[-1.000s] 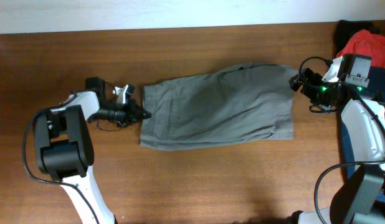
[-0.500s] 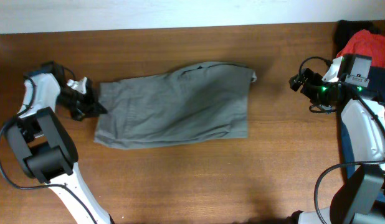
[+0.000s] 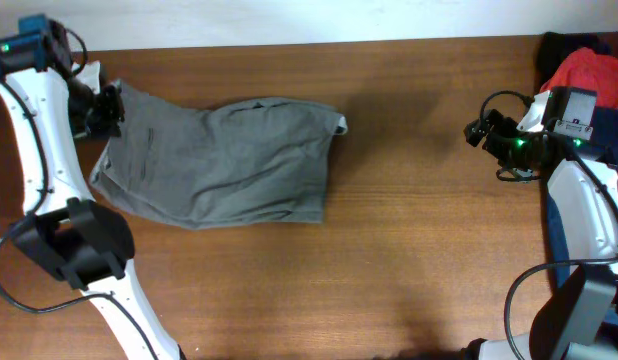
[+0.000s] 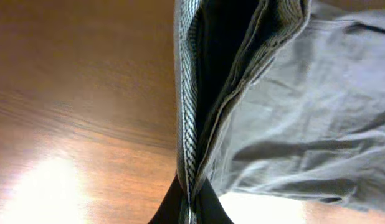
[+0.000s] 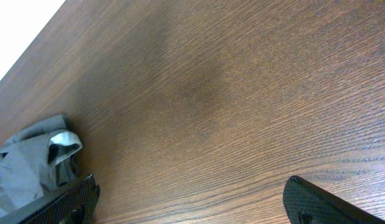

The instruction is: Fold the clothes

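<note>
The grey-olive shorts [image 3: 224,160] lie spread on the left half of the wooden table, waistband end at the far left. My left gripper [image 3: 107,105] is shut on the shorts' upper left edge; the left wrist view shows the striped waistband lining [image 4: 191,124] pinched between the black fingers [image 4: 191,208]. My right gripper [image 3: 481,130] hovers at the right side of the table, far from the shorts. It is open and empty in the right wrist view [image 5: 189,199], where a corner of the shorts with a white tag [image 5: 65,142] shows at the left edge.
A red garment [image 3: 587,70] on a dark one [image 3: 561,45] sits at the table's back right corner. A pale wall runs along the table's far edge [image 3: 289,42].
My left gripper has dragged the shorts leftward across the table and up toward the back left corner. The shorts now lie spread out at the left. The right arm has not moved.
</note>
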